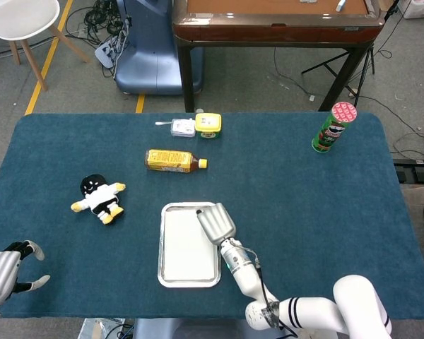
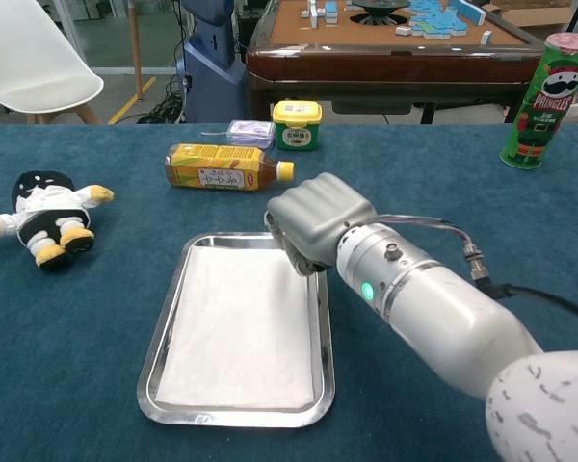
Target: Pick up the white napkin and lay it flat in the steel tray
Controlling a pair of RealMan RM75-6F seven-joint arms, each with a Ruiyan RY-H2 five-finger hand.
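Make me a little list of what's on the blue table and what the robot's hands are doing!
napkin: white napkin lies flat inside the steel tray
right hand: right hand over the tray's far right corner, fingers curled in; a grip on the napkin is not visible
left hand: left hand at the table's near left edge, holding nothing
toy: plush doll left of the tray
drink: tea bottle on its side behind the tray
snack: green chips can upright, far right
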